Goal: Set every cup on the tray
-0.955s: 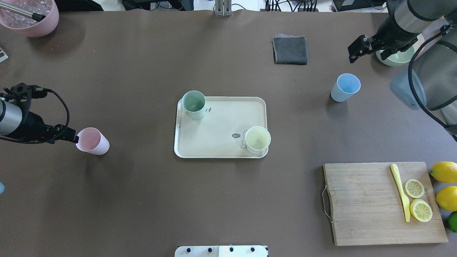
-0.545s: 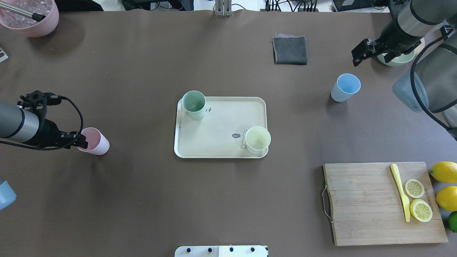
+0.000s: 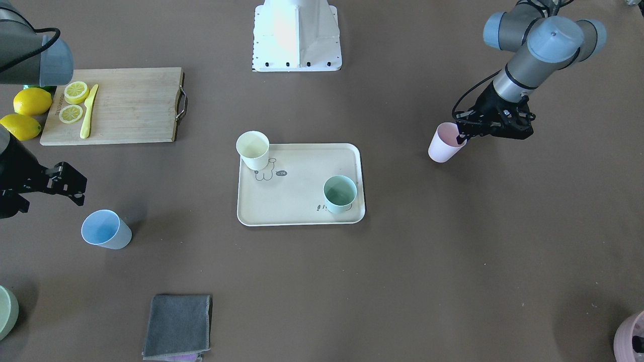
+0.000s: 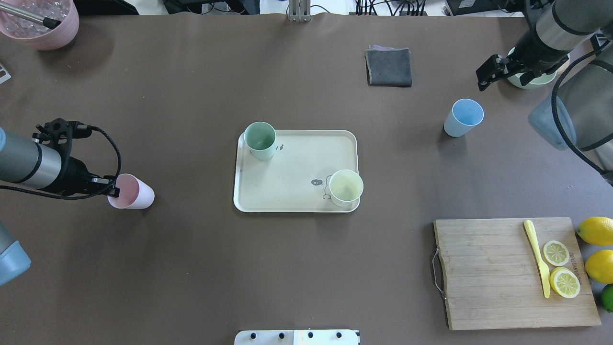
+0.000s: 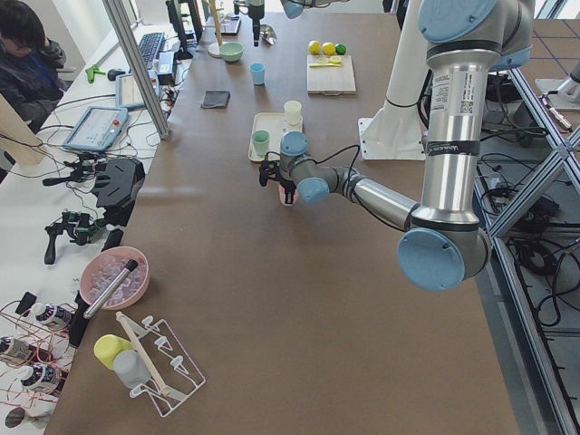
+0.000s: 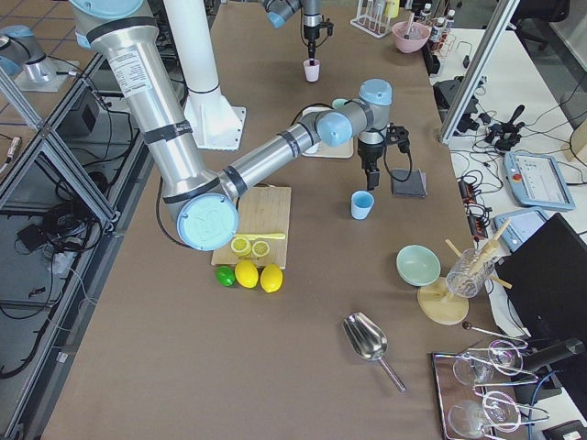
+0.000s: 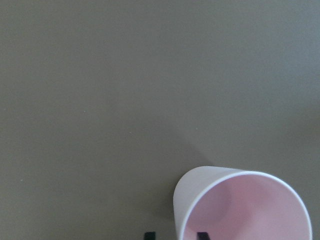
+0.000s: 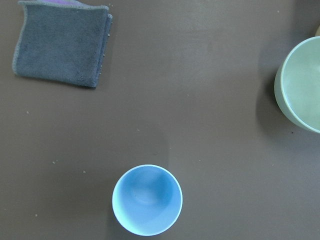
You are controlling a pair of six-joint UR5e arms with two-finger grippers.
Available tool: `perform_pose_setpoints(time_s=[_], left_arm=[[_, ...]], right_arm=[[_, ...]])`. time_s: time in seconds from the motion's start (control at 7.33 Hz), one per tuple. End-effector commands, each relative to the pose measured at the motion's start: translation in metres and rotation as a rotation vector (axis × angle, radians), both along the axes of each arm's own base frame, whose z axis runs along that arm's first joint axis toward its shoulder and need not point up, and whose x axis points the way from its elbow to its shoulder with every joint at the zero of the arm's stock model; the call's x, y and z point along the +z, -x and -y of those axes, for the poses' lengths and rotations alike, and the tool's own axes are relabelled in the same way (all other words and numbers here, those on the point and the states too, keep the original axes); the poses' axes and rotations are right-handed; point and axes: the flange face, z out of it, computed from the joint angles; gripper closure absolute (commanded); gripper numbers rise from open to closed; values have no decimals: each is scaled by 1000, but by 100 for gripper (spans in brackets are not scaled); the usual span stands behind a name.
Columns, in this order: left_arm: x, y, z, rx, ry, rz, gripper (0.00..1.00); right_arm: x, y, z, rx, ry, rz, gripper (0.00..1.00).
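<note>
The cream tray (image 4: 297, 163) lies mid-table. The mint green cup (image 4: 260, 140) stands in its far left corner and the pale yellow cup (image 4: 346, 187) in its near right corner. The pale pink cup (image 4: 135, 195) stands on the table at the left. My left gripper (image 4: 115, 191) is at its rim. In the left wrist view one fingertip (image 7: 201, 235) is inside the pink cup (image 7: 245, 207) and one outside, with a gap between them. The light blue cup (image 4: 463, 117) stands at the right. My right gripper (image 4: 484, 79) hangs open beyond it.
A folded grey cloth (image 4: 389, 67) lies at the back. A green bowl (image 4: 531, 80) sits under my right arm. A wooden cutting board (image 4: 498, 278) with a knife and lemon slices lies near right. A mauve pot (image 4: 40, 26) stands far left.
My left gripper moved right onto the pink cup's rim, and the cup shifted a little right. My right gripper drew back to the right.
</note>
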Motion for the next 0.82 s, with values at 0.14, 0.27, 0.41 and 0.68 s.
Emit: perform_pose_setpoints(time_s=[0.14,0.27,0.41,0.68], left_arm=[[-148,-89,24,-16,124,-1,100],[-180,-129,10,-5,138,34,100],[-184,-157,3,-12,109,63,100],[-176,-173,3,-1,116,84,100]], right_arm=[[55,-18,22,3,-38,22,1],[60,-20,25,5,-41,28,1],[59,-19,26,5,-40,31,1],[58,-19,26,8,-38,32,1]])
